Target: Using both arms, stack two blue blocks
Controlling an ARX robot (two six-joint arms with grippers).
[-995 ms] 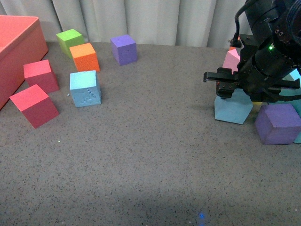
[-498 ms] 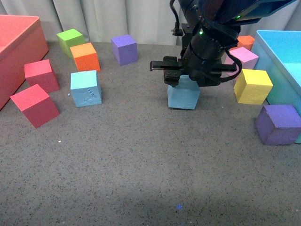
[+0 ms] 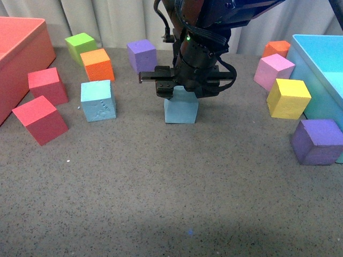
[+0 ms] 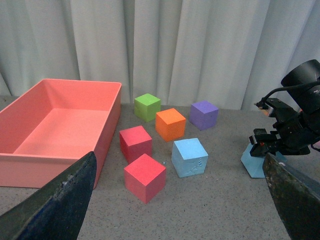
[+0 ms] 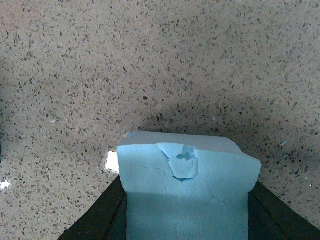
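Near the middle of the worktop (image 3: 161, 187), toward its far edge, the right gripper (image 3: 181, 92) clamps a blue block (image 3: 181, 110) by its upper half, black fingers (image 5: 102, 220) pressing two opposite faces and leaving the underside bare, presumably so it can sit flat on the worktop. Shadow beneath it in the right wrist view suggests it rests on the surface. The other blue block (image 3: 98, 100), faint marks on its front face, sits upright toward the left edge, well apart, an orange cube (image 3: 97, 64) behind it and two red cubes (image 3: 47, 85) beside it, its top free to take a load. The left gripper (image 4: 179, 155) hangs wide open and empty, high and back from the cubes, probably waiting to steady the lower block. Nothing stands between the two blocks, so the way across looks unobstructed.
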